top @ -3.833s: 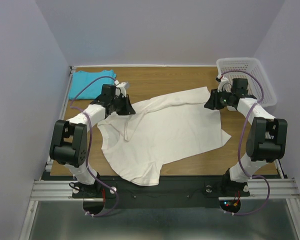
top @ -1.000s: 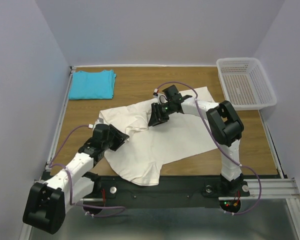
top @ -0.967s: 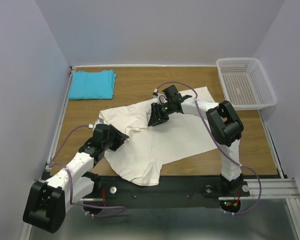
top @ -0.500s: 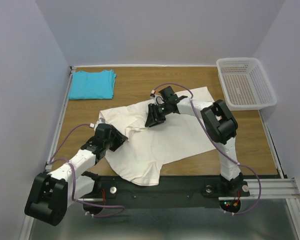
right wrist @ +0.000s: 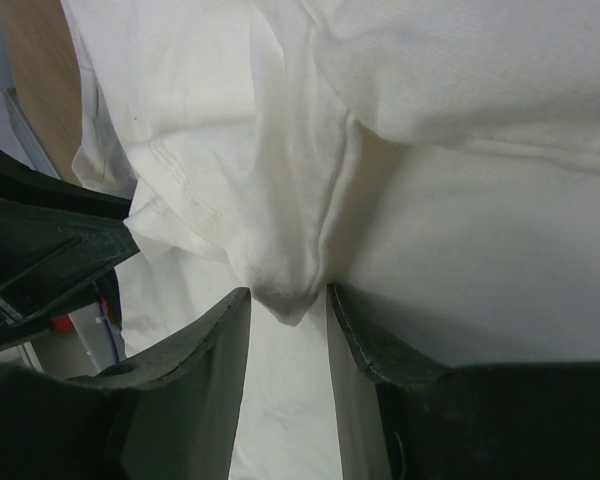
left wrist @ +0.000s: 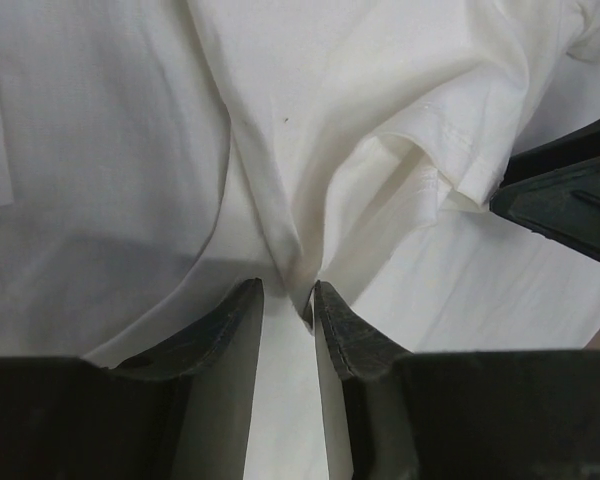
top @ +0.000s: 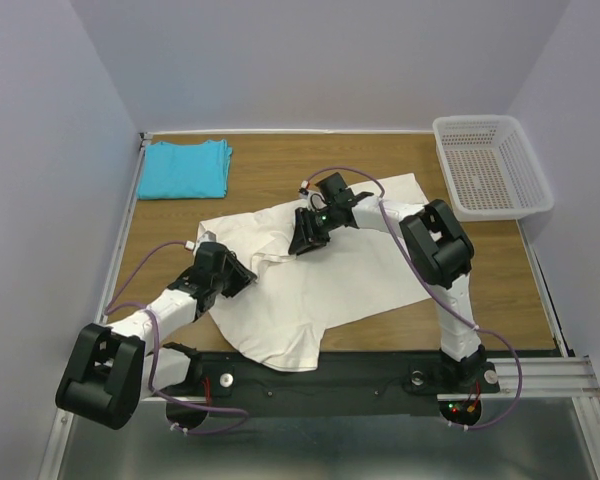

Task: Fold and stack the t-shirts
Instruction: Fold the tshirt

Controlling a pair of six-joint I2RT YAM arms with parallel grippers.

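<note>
Wooden table [top: 280, 160], lilac walls [top: 310, 60]: left claw [left wrist: 287, 290] and right claw [right wrist: 288, 295] each close in on the cream t-shirt [top: 350, 270].

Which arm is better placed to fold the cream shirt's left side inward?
Left, probably. The left gripper is closing on the cream t-shirt near its edge on that side, cloth still loose between its jaws; the right gripper is closing on a fold mid-shirt, better suited to anchoring.

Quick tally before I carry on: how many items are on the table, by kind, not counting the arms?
T-shirts: 2 (cream t-shirt, turquoise t-shirt)
Baskets: 1 (white basket)
Total: 3
</note>
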